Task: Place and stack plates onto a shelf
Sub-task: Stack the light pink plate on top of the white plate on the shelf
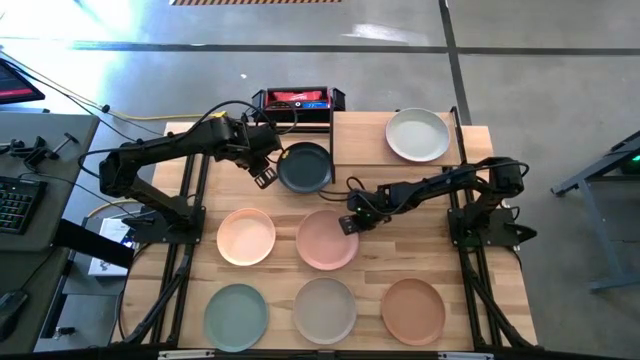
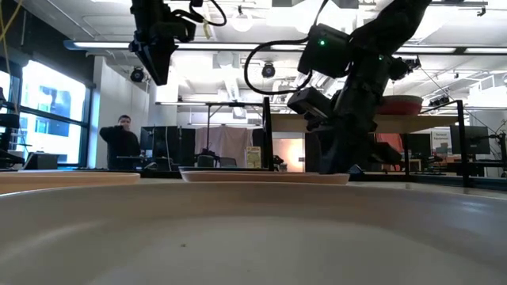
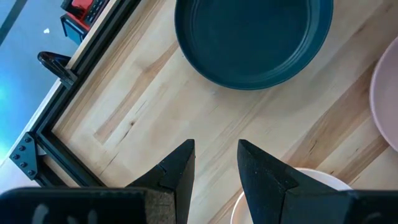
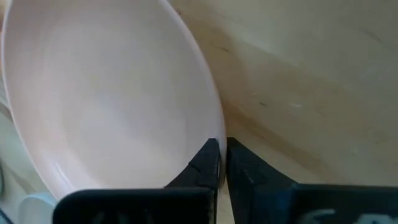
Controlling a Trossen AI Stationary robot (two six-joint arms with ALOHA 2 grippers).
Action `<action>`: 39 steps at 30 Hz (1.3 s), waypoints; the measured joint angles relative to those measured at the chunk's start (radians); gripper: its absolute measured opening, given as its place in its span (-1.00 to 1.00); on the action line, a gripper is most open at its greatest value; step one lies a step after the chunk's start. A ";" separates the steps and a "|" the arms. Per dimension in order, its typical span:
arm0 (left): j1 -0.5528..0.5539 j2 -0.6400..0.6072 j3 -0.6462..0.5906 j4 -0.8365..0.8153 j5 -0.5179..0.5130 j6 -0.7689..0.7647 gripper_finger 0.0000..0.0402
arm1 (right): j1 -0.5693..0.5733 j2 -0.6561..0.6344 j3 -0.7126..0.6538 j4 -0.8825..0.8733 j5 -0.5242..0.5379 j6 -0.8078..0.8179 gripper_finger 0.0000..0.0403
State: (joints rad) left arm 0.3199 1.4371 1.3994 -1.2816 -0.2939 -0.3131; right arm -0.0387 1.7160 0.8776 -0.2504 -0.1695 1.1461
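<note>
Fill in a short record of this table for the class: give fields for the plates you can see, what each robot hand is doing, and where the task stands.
plates in view: white-grey plate, charcoal plate, peach plate, pink plate, sage green plate, beige-grey plate, tan brown plate
left hand: open, above bare wood beside the charcoal plate, holding nothing
right hand: shut on the pink plate's rim
task state: six plates lie singly on the table and the white-grey one on the shelf, none stacked
</note>
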 joint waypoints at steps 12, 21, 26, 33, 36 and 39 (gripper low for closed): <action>0.000 0.000 0.000 0.000 0.000 0.001 -0.45 | -0.003 -0.119 0.000 -0.047 -0.031 -0.041 -1.00; 0.000 0.000 0.000 0.004 -0.001 0.001 -0.45 | -0.029 -0.287 0.000 -0.164 -0.032 -0.058 -1.00; 0.000 0.000 0.000 0.006 -0.001 0.001 -0.45 | -0.054 -0.398 0.000 -0.245 -0.032 -0.074 -1.00; 0.000 0.000 0.000 0.008 0.002 0.001 -0.45 | -0.113 -0.562 0.000 -0.358 -0.002 -0.086 -1.00; 0.000 0.000 0.000 0.008 0.002 0.001 -0.45 | -0.149 -0.632 0.000 -0.406 0.011 -0.093 -1.00; 0.000 0.000 0.000 0.008 0.002 0.000 -0.45 | -0.189 -0.700 0.000 -0.436 0.013 -0.100 -1.00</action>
State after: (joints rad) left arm 0.3199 1.4371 1.3994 -1.2732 -0.2915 -0.3129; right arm -0.2279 1.0164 0.8776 -0.6865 -0.1562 1.0458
